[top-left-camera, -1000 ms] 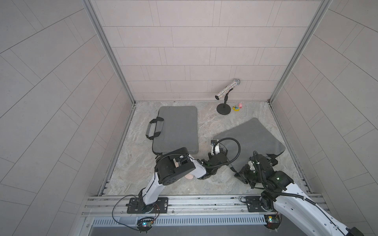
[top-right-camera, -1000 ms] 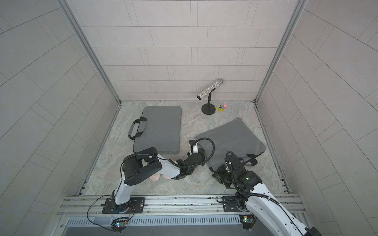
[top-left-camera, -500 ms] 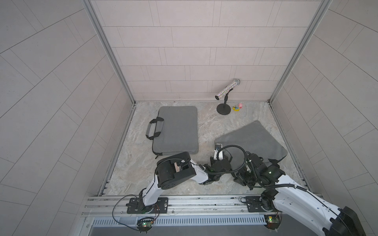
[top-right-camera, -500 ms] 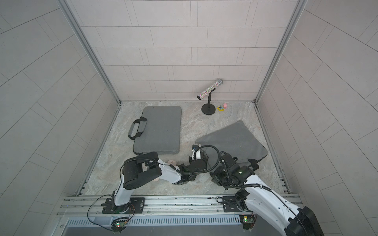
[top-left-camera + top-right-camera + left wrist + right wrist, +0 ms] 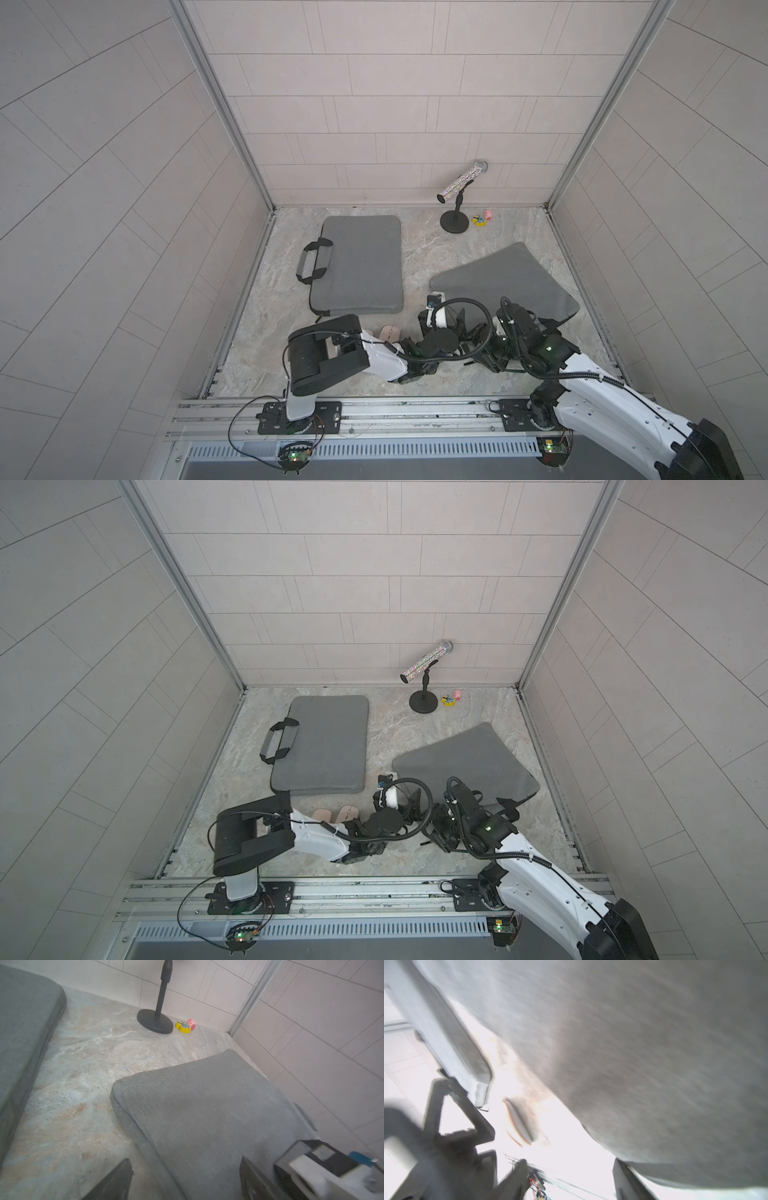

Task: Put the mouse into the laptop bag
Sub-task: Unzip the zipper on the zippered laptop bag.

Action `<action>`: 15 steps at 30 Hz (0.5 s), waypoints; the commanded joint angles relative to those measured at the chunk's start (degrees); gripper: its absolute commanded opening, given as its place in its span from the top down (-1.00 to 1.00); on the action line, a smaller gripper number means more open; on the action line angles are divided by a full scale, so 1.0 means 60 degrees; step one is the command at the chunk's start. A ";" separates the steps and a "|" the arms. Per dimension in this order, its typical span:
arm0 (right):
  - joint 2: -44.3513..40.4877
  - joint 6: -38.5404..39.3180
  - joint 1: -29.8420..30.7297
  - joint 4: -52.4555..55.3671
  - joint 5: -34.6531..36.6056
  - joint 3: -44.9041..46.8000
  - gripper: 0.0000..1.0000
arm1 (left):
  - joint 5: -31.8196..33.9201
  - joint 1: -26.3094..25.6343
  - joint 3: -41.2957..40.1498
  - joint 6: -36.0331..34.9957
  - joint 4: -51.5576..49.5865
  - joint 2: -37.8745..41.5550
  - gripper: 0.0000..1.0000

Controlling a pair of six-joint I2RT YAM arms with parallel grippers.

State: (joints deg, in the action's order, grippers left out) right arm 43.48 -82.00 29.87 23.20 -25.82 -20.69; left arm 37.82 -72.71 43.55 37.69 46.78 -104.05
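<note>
Item: mouse [image 5: 348, 812], beige, small.
Location: on table [image 5: 415, 257] at 6 o'clock, just off the near edge of grey bag with handles [image 5: 361, 262], beside the left arm, apart from both hands.
Handling, as judged: light, rigid, smooth-shelled, apt to slip; best pinched across the long sides at mid-body.
Destination: laptop bag [image 5: 503, 282], soft grey fabric, at 4 o'clock.
Left hand [image 5: 185, 1159]: spread wide, empty, straddling that bag's near edge.
Right hand [image 5: 569, 1160]: blurred, seemingly spread too, nothing clamped, hard by the same fabric.
</note>
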 commanded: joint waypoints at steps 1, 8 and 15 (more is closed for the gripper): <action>-0.0464 0.0747 -0.0249 -0.0532 0.0285 -0.0317 -0.59 | -0.0198 -0.0210 -0.0362 -0.0103 -0.0187 0.1109 -0.82; -0.0980 0.3637 -0.1697 0.3083 0.0399 -0.1392 -0.74 | -0.0478 -0.0285 -0.1274 0.0584 -0.2143 0.3815 -0.81; -0.1705 0.5773 -0.4385 0.5516 0.0599 -0.1602 -0.74 | -0.0874 -0.0961 -0.2017 0.1084 -0.2932 0.5199 -0.80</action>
State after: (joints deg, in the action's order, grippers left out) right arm 34.79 -55.51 6.79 46.19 -23.70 -29.89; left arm 34.68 -77.10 33.10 42.65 33.69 -74.61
